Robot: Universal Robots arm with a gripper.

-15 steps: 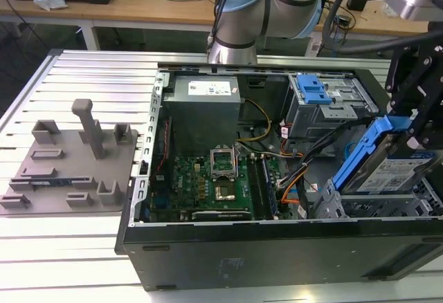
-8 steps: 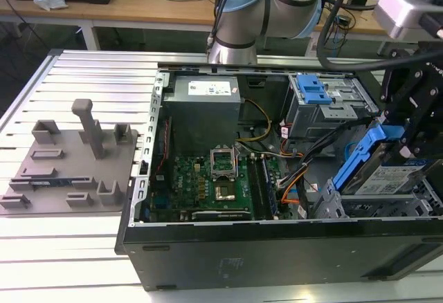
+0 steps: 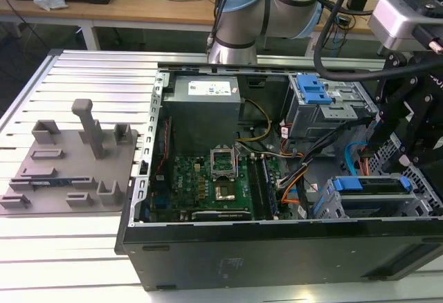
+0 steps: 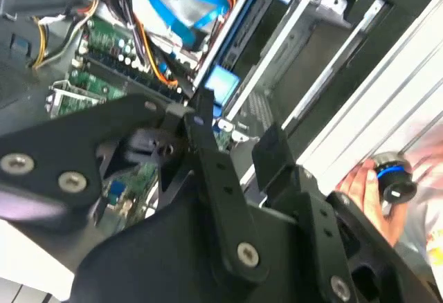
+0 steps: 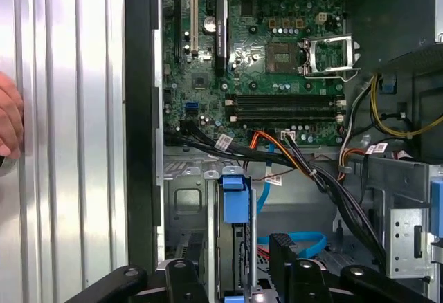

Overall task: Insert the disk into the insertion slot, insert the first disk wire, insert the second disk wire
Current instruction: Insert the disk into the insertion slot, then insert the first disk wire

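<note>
Presently: the disk [image 5: 234,203] is seated on edge in the insertion slot [image 5: 181,203].
Fingers of the gripper [image 5: 232,261] are seen apart, empty, near it. Judged rigid, fairly heavy, shock-sensitive; best taken by its blue-framed sides.

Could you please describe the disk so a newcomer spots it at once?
Find the open black computer case; at its end on the exterior view's right sits a low grey cage. The disk stands in it: on edge, blue-framed, lower than the blue-latched cage nearby.
</note>
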